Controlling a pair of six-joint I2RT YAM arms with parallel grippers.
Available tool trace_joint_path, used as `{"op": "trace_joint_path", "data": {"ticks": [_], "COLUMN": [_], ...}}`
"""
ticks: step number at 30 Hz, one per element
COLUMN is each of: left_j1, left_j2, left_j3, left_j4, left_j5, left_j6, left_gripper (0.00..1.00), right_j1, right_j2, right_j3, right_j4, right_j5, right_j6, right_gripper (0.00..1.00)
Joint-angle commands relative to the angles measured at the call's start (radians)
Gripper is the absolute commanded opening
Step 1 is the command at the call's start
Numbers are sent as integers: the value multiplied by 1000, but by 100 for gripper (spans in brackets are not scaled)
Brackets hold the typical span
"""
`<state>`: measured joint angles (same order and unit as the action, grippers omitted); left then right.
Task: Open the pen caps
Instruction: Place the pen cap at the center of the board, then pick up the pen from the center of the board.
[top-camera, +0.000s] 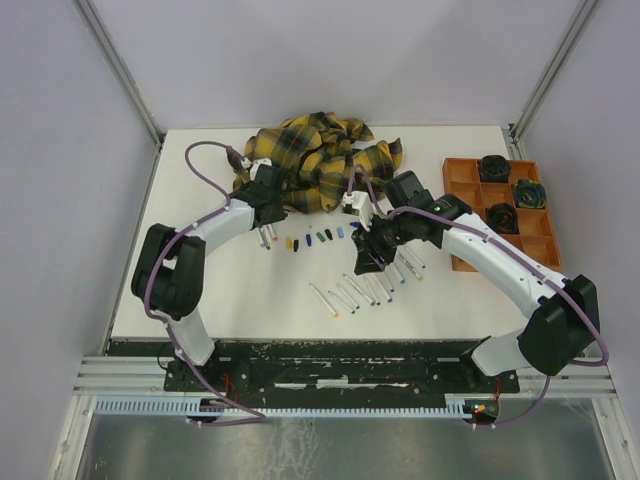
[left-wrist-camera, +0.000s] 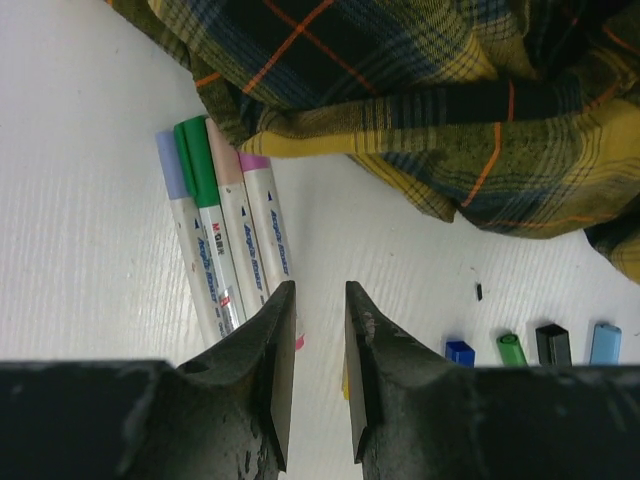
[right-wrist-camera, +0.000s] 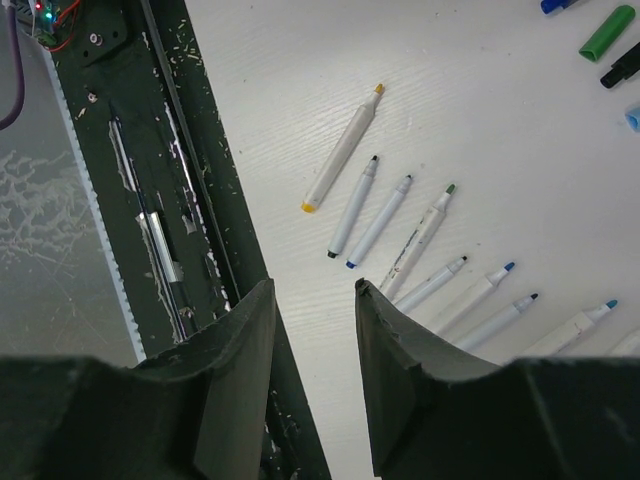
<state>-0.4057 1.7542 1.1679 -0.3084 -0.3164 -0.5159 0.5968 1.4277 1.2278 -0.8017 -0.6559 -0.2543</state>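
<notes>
**Both grippers empty, pens and caps on the table**

The left gripper (left-wrist-camera: 318, 290) hangs with its jaws a narrow slit apart, pinching nothing; white table (top-camera: 230, 290) shows through the gap. Just beside it lie 4 capped pens (left-wrist-camera: 245, 250), side by side. Their caps are lilac, green, pale pink and pink, and they lie close to the edge of the plaid cloth (left-wrist-camera: 420, 90). In the top view, a row of loose caps (top-camera: 318, 238) runs rightward from them, with blue, green, black and light blue among them. The right gripper (right-wrist-camera: 313, 290) is spread wider and also empty. It hangs just beside the fanned row of uncapped pens (right-wrist-camera: 420, 240), whose coloured tips are bare. An orange tray (top-camera: 462, 180) sits at the far right.
</notes>
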Motion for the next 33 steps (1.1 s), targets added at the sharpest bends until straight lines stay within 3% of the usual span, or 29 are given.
{"op": "trace_joint_path", "data": {"ticks": [1, 33], "left_j1": [9, 26], "left_j2": [47, 150], "left_j3": [59, 44], "left_j4": [-13, -41], "left_j5": [-23, -46], "left_j6": [28, -1], "left_gripper": [32, 28], "right_j1": [-6, -10], "right_j2": [-33, -26], "right_j3": [-1, -1], "right_j4": [36, 35], "right_j5": [-29, -37], "right_j6": [-2, 0], "right_gripper": [45, 45]}}
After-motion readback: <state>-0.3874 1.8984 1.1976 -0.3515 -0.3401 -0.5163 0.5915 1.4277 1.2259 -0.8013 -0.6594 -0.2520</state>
